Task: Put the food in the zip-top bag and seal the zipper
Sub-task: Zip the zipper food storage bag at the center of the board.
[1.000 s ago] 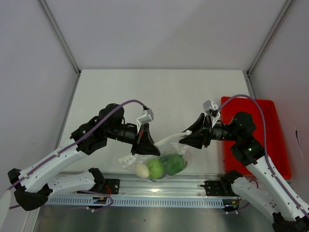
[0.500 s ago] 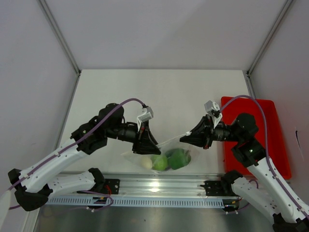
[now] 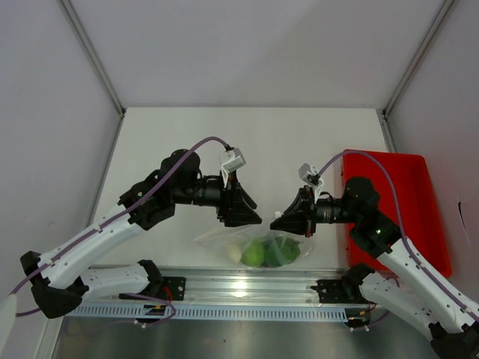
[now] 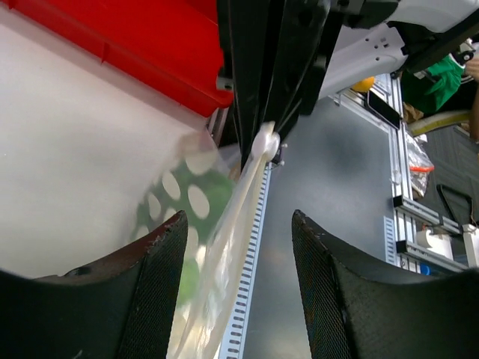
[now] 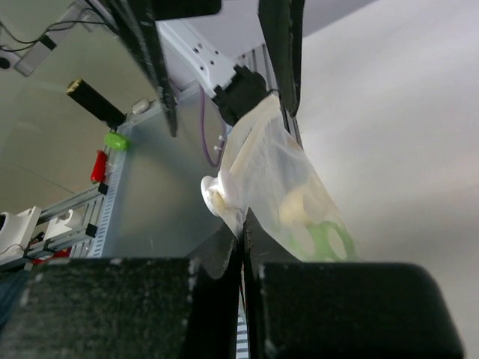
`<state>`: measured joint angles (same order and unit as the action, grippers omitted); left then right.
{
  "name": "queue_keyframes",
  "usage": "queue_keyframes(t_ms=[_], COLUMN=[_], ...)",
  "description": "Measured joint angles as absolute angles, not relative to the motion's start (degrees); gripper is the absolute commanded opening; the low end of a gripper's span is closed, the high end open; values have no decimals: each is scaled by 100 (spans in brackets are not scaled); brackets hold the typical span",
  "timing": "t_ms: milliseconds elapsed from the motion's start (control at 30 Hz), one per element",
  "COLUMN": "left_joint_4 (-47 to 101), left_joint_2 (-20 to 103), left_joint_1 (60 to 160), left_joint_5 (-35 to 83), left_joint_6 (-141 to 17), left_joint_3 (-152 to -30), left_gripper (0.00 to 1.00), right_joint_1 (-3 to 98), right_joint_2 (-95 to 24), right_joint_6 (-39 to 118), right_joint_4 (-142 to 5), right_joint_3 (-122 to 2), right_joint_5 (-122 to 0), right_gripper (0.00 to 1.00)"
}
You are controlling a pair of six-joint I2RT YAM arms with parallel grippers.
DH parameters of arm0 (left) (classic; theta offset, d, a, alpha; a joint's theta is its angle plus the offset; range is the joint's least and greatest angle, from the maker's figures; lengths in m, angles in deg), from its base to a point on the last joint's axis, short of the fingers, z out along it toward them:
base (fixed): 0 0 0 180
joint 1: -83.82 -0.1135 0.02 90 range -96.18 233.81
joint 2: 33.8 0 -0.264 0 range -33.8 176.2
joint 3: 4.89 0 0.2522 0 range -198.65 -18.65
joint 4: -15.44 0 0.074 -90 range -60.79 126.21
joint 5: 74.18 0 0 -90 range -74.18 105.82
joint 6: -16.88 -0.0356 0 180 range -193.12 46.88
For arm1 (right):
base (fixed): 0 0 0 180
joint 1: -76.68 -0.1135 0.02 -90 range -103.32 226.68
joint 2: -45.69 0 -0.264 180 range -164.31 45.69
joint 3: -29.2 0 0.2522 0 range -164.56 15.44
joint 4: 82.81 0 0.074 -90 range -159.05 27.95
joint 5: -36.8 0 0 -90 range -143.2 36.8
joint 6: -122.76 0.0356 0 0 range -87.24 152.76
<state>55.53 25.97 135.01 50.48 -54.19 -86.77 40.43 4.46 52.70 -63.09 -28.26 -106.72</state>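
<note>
Sealing step: zip-top bag [image 3: 224, 241] (food [image 3: 263, 253] inside) is being pinched at its mouth by right gripper [image 3: 278, 223]; left gripper [image 3: 254, 219], released, is being held astride zipper [image 4: 251, 176]; clamping and sliding probably needed.

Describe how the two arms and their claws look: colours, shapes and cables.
Both the left arm and right arm have white links near the base, black toward the wrist. A purple cable runs along each to a small pale camera block. The left claw and right claw are black, with broad tapering fingers, finely textured inside.
</note>
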Motion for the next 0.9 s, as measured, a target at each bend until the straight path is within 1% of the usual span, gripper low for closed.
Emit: queue_keyframes(t_ms=[33,67,100,133,300,433,567,900], left_joint_4=[5503,5459,5413,5367,5232,5243,5243,5254], left_joint_2=[2654,2706,2752,2794,2870,2914,2925,2809], left_joint_1=[13501,13517,13532,13552,13840,14256,14358,14382], left_joint_5=[5019,4971,4923,4879,4641,4281,4079,3789], left_joint_6=[-5401,-5366,-5325,-5311,-5370,-5519,-5615,-5714], left_joint_3=[-8677,-8677,-8677,-8677,-8677,-8692,-8692,-8480], left_gripper=[59,47,42,41,43,43,42,40], right_joint_1=[3949,3848,3757,3658,3239,2769,2404,2358], right_joint_2=[389,330,280,245,136,31,-17,138], right_joint_6=[5272,5275,5279,5294,5497,5672,5766,5860], right_joint_4=[-6266,-6209,-6137,-6058,-5927,-5898,-5787,-5619], right_joint_3=[-2787,-2750,-2715,-2686,-2658,-2658,-2671,-2730], right_joint_5=[-10569,-10438,-10320,-10178,-9562,-9052,-8637,-8167], right_gripper=[0,0,0,0,0,0,0,0])
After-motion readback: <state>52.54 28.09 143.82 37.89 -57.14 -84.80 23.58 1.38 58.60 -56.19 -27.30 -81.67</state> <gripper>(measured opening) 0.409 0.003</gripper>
